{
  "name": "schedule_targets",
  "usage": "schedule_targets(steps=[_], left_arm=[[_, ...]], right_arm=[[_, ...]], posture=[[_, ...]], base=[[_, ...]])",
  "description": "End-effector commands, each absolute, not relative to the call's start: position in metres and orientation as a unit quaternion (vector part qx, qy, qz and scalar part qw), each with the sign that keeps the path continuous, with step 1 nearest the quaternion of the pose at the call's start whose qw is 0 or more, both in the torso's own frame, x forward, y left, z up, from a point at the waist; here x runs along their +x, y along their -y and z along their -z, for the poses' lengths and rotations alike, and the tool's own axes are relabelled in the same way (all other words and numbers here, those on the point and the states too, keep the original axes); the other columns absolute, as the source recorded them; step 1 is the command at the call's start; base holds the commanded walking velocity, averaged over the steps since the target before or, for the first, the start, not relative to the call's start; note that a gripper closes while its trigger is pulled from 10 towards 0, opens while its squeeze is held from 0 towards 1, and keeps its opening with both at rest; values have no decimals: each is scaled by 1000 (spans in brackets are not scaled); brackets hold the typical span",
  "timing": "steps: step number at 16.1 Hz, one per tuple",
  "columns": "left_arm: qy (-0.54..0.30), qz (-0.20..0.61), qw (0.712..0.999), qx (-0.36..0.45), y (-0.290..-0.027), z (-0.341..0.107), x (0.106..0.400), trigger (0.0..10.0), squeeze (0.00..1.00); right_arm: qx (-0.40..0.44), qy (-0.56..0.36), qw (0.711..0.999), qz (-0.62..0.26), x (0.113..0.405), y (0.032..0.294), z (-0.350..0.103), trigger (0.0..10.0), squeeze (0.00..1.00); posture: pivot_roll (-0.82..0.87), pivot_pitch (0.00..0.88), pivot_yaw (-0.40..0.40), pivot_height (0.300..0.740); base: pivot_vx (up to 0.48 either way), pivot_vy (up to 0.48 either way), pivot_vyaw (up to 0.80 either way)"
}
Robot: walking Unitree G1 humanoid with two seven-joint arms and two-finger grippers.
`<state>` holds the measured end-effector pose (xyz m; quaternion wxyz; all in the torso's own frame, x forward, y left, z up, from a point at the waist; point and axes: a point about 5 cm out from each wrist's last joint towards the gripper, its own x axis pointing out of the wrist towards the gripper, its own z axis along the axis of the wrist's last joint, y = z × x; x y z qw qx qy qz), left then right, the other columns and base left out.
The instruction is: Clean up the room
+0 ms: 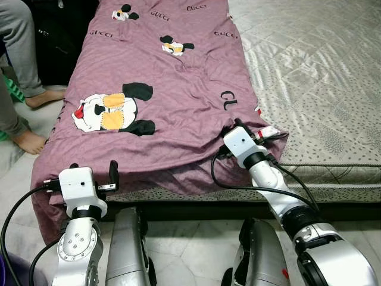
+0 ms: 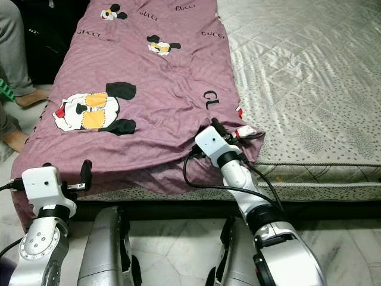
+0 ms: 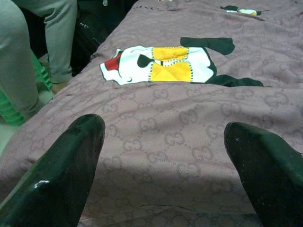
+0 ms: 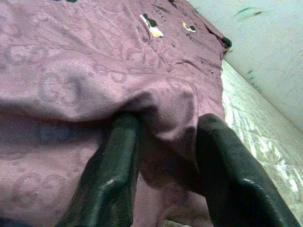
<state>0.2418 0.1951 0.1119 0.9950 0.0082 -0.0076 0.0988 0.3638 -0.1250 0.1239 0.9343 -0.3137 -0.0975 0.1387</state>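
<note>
A mauve blanket (image 1: 161, 89) printed with cartoon figures lies along the left half of a bed, its near edge drooping over the foot of the mattress (image 1: 321, 89) toward the floor. The bare, quilted grey mattress shows to its right. The blanket looks spread rather than folded, so the step in hand is probably pulling it straight or gathering it up.

The right hand (image 4: 163, 142) sits at the blanket's near right corner, at the foot edge of the bed. Its two black fingers (image 4: 111, 175) stand partly open around a raised fold of the cloth, the fabric loose in the gap. A grip here would likely serve to drag or lift that corner. The right arm reaches forward and slightly inward from the shoulder, forearm angled up to the mattress edge, a black cable looping beside it.

The left hand (image 3: 165, 165) hovers at the near left corner, fingers spread wide and holding nothing, the blanket just beyond them. Its arm stands nearly upright, close to the body.

A person's legs and bare feet (image 1: 30, 142) stand on the floor left of the bed.
</note>
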Motion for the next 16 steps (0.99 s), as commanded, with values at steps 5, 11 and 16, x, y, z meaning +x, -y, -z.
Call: schedule_targets(steps=[5,11,16], left_arm=[[1,-104,995,8,-196,-109,241,10000,0],[0,-102,995,8,-195,-109,241,10000,0],[0,-102,995,8,-196,-109,240,10000,0]], right_arm=[[-305,95,937,-143,367,121,-127,0,0],[-298,90,940,-142,365,122,-124,0,0],[-245,61,962,-108,365,142,-120,0,0]], posture=[[136,165,-9,507],[132,165,-5,507],[132,164,-7,507]], base=[[0,0,0],[0,0,0],[0,0,0]])
